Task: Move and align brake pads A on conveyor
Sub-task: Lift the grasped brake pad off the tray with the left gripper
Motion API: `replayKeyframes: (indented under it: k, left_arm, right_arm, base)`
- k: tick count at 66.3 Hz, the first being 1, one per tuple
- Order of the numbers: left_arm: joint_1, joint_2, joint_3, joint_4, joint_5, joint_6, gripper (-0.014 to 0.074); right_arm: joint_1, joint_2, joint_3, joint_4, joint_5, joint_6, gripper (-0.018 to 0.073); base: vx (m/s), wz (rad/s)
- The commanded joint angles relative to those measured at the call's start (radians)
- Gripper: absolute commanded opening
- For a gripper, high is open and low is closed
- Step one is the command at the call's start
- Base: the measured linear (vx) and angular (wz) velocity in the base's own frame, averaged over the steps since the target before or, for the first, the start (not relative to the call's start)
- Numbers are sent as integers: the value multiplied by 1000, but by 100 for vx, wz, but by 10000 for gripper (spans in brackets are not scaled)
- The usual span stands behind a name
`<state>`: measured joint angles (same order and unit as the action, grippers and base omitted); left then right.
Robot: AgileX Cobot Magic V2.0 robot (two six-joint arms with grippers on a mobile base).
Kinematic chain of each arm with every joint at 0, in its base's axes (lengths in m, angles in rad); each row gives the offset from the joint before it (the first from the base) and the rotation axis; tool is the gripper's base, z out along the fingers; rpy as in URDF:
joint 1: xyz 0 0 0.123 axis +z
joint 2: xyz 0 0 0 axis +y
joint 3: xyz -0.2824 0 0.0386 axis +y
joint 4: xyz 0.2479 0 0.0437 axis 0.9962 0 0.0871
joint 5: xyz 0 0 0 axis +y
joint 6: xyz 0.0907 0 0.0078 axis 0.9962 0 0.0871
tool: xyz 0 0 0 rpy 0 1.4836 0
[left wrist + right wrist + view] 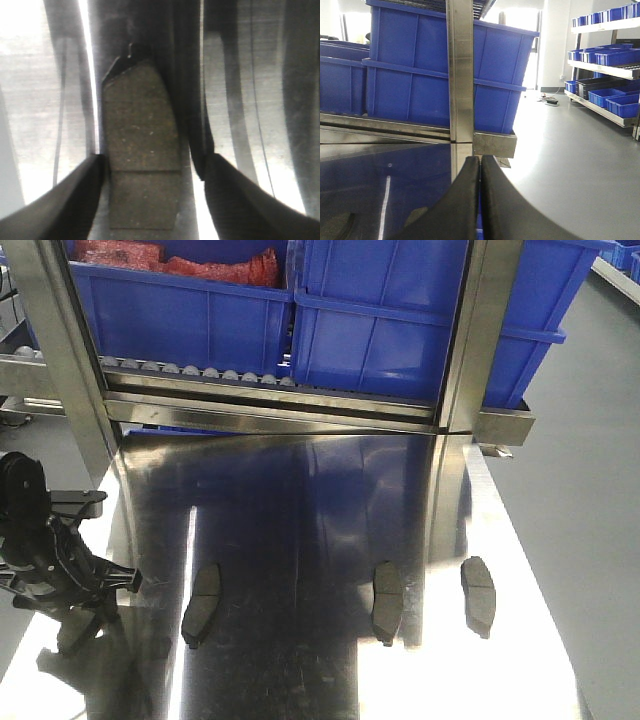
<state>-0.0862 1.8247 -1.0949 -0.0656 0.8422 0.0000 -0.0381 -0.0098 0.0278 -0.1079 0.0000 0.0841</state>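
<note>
On the steel table (300, 490), left gripper (152, 160) straddles one brake pad (142, 145), jaws apart, not clamped; right gripper (480, 200) pinched together, empty. Risk: off-centre closing skids or twists pad on slick steel. Conveyor visible beyond the table.

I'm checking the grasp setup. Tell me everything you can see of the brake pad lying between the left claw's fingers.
The brake pad is a flat oblong with a dull grey-brown, speckled face, a thin groove across it and clipped corners at its far end. It lies flat, face up, on the shiny steel table, lengthwise between the fingers of the open left claw. One finger sits right at its long edge, contact unclear; the other stands clear.
</note>
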Motion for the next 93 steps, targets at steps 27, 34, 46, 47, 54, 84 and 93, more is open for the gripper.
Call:
replayKeyframes:
  k: [27,34,46,47,54,84,93]
  left_arm:
    - [-12,-61,-25,45,-39,-11,-7]
    - [-12,-95,-25,45,-49,-11,-7]
    - [-12,-198,-25,44,-85,-12,-6]
    - [-12,-208,-25,44,-86,-12,-6]
    - [-12,-295,-24,44,-101,-18,-6]
    - [-12,-690,58,44,-251,-11,-6]
    - [-12,-829,207,37,-445,-11,-6]
  right_arm:
    - [-1,-14,12,-2,-71,-8,-12]
    - [-1,-14,12,-2,-71,-8,-12]
    - [-1,-14,12,-2,-71,-8,-12]
    - [-1,-14,12,-2,-71,-8,-12]
    - [-1,-14,12,-2,-71,-8,-12]
    - [-1,-14,12,-2,-71,-8,-12]
    - [-1,-14,12,-2,-71,-8,-12]
  base:
    - [0,0]
    - [0,0]
    - [0,0]
    - [0,0]
    - [0,0]
    - [0,0]
    - [0,0]
